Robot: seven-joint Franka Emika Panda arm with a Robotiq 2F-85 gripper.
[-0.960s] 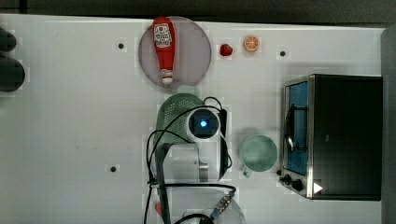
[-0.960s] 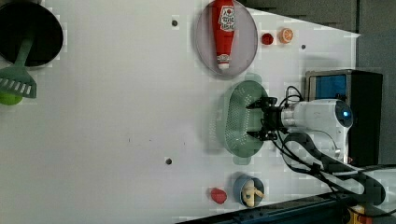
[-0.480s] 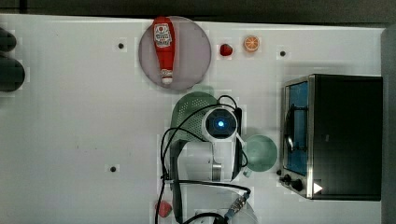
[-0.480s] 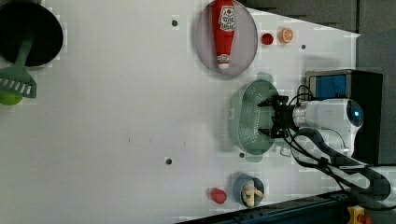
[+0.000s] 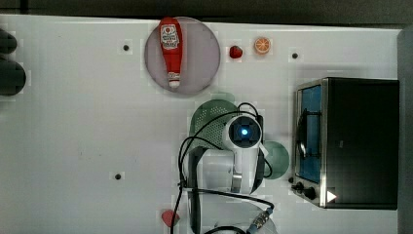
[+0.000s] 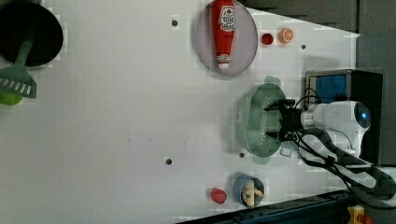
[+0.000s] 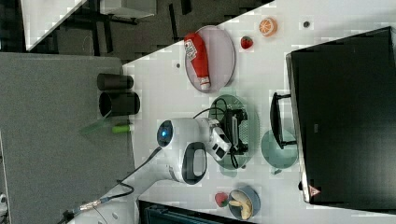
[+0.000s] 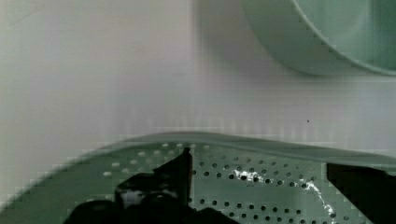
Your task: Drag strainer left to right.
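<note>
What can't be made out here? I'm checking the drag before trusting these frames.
- Strainer, top view: much of it lies under the arm.
- Green mug, top view: arm hides its near side.
- Gripper, left view: fingertips sit inside the strainer; contact with its floor unclear.
- Wrist view: one finger is cut by the picture's edge.

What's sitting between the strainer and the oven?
The green mug, seen in the right view, sits between the strainer and the oven, close to the oven door handle.
</note>
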